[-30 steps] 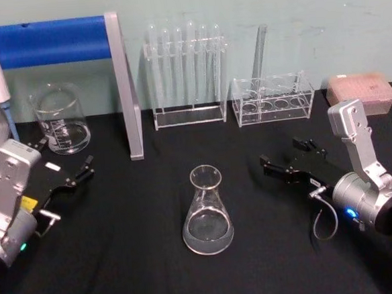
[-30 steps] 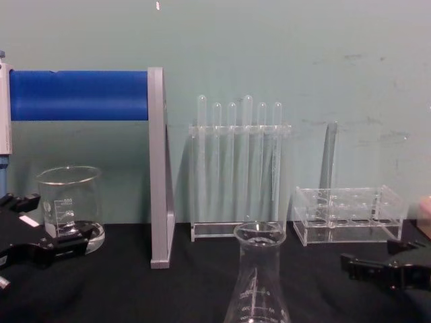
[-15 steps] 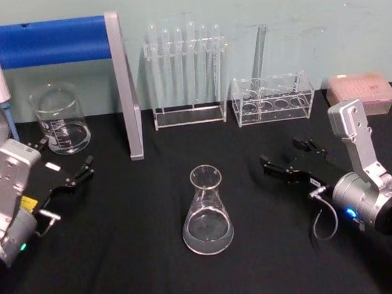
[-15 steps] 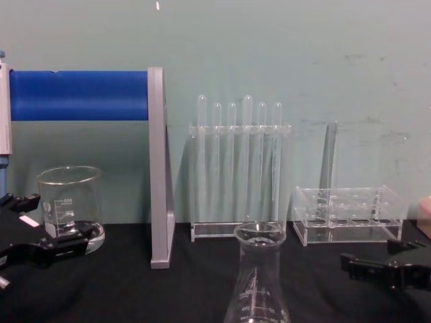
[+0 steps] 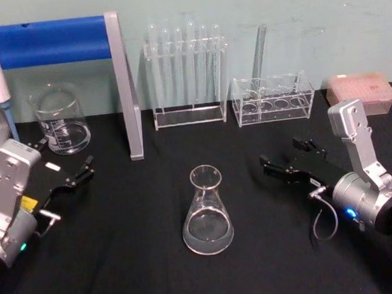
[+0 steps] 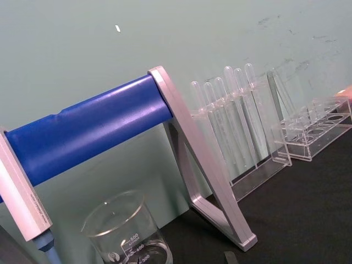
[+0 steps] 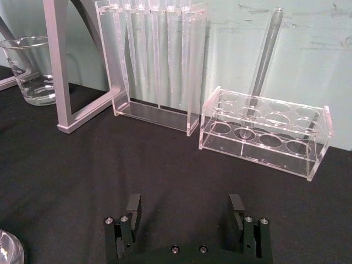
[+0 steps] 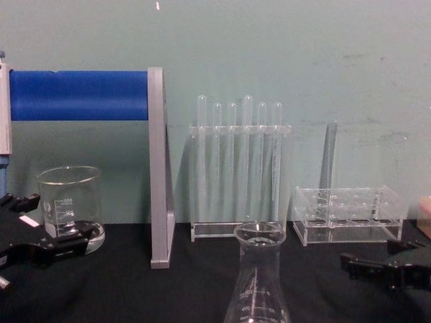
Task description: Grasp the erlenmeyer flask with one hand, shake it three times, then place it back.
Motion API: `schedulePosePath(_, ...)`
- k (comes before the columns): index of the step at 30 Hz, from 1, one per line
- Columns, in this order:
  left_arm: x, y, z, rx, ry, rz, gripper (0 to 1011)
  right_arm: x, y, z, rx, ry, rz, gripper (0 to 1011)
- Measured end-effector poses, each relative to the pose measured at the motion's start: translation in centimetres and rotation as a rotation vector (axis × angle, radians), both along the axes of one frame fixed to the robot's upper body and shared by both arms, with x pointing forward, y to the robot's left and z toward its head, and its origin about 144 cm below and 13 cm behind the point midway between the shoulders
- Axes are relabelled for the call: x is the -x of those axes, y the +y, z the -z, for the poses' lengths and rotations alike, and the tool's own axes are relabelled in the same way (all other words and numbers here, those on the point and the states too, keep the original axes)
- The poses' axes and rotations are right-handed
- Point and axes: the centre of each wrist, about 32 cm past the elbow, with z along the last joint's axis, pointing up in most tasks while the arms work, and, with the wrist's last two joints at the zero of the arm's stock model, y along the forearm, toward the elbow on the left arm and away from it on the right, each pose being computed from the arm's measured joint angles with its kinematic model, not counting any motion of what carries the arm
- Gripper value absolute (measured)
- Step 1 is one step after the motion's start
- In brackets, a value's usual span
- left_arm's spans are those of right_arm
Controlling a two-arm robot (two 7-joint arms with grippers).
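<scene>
Upright at mid-desk (image 5: 124,273), the erlenmeyer flask (image 5: 207,213) stands between our hands; the right hand (image 5: 282,158), fingers apart, lies nearer than the open left hand (image 5: 73,172).

Setting was a laboratory bench: black tabletop (image 5: 123,260), glass beaker (image 5: 61,121), test tubes in a clear rack (image 5: 186,77), erlenmeyer flask (image 5: 206,212), pale green wall behind.

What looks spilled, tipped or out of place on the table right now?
Nothing stands out. The erlenmeyer flask stands upright between the open left gripper and the open right gripper, untouched. The beaker and the test tube rack stand upright too.
</scene>
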Motion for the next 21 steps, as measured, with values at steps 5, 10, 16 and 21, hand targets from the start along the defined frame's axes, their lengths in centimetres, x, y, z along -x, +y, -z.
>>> schedulePosePath(5, 0.00, 0.00, 0.00, 0.000, 0.000, 0.000, 1001, 0.00, 0.00, 0.00, 0.000, 0.000, 0.000, 1000)
schedulePosePath(10, 0.00, 0.00, 0.00, 0.000, 0.000, 0.000, 1001, 0.00, 0.00, 0.00, 0.000, 0.000, 0.000, 1000)
schedulePosePath(16, 0.00, 0.00, 0.00, 0.000, 0.000, 0.000, 1001, 0.00, 0.00, 0.00, 0.000, 0.000, 0.000, 1000)
schedulePosePath(21, 0.00, 0.00, 0.00, 0.000, 0.000, 0.000, 1001, 0.00, 0.00, 0.00, 0.000, 0.000, 0.000, 1000)
